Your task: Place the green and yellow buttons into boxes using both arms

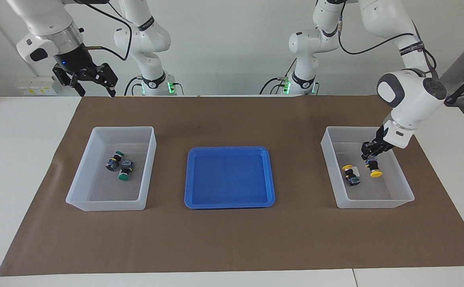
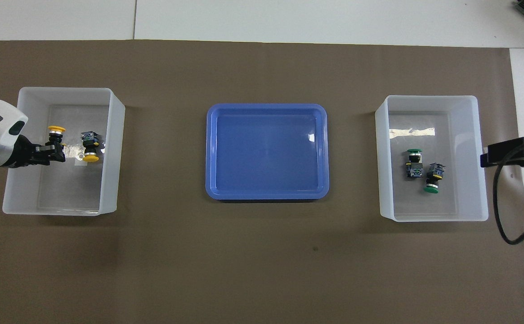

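The left gripper (image 1: pixel 371 156) is clamped on a yellow button (image 1: pixel 374 169) and hangs inside the box (image 1: pixel 327 148) at the left arm's end of the table, the cap pointing away from the robots and the button apparently clear of the floor, though how high it hangs is hard to judge from either view. A second yellow button (image 1: pixel 350 175) lies on the box floor just beside it, over the small white label. The main risk is the release: let go from height, the round-capped button could bounce or roll into its neighbour, or land against the wall nearest the arm. If the gripper goes lower first, its fingers could clip the lying button or the box rim and drag the light box along the brown mat (image 1: pixel 232 239). The right gripper (image 1: pixel 89 83) waits with its jaws wide high above the table, just beyond the outer end of the other box (image 1: pixel 81 187), where both green buttons (image 1: pixel 119 164) lie side by side. The blue tray (image 1: pixel 229 204) between the boxes holds nothing.
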Controlling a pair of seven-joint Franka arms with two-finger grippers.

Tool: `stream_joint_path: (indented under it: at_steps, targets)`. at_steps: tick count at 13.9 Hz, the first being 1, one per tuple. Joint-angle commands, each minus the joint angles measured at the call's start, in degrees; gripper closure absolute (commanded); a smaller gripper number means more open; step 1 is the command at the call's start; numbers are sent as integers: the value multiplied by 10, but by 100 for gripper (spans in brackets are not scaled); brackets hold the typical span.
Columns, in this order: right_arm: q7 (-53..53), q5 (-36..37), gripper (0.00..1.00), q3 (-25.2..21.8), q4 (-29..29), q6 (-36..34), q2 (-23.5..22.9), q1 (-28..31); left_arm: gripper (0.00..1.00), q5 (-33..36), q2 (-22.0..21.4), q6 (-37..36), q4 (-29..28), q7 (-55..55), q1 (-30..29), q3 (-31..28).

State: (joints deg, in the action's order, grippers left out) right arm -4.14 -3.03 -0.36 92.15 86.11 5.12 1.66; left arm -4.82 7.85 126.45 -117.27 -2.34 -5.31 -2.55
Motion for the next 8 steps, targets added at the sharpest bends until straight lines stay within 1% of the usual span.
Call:
stream_joint_path:
  at_steps: [1,5,6,8]
  targets:
    - [-6,0,0,2,-1,-7,3,2,100,-5,-3,63,-43,-12,0,-1]
    - [-6,0,0,2,-1,-7,3,2,100,-5,44,123,-48,-12,1,-1]
    - [-6,0,0,2,0,-7,3,2,100,-5,51,136,-49,-12,0,-1]
    - [-6,0,0,2,0,-7,4,2,100,-5,52,136,-47,-11,0,-1]
